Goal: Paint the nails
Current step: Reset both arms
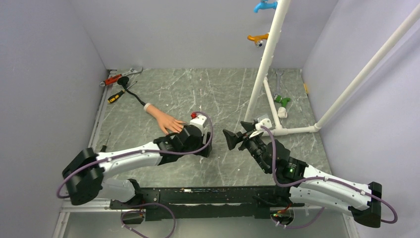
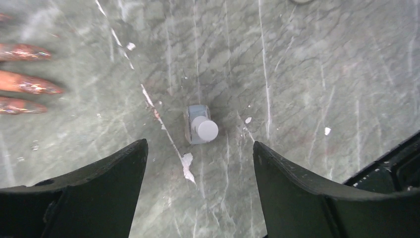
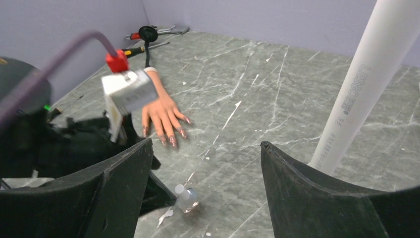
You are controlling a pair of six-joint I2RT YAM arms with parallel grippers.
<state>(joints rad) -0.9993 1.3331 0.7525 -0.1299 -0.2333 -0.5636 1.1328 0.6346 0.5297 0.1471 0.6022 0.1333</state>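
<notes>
A flesh-coloured mannequin hand (image 1: 166, 121) with a white cuff lies palm down on the marble table; its reddish-pink nails show in the right wrist view (image 3: 172, 140) and at the left edge of the left wrist view (image 2: 34, 88). A small clear bottle with a white cap (image 2: 200, 125) stands upright just ahead of my left gripper (image 2: 198, 158), which is open and empty above it. The bottle also shows in the right wrist view (image 3: 186, 196). My right gripper (image 3: 205, 163) is open and empty, raised to the right of the bottle and hand.
A white PVC pipe frame (image 1: 265, 64) stands at back right, close to my right gripper. A wrench, screwdrivers and a black tool (image 1: 121, 82) lie at the back left corner. Purple walls enclose the table on three sides.
</notes>
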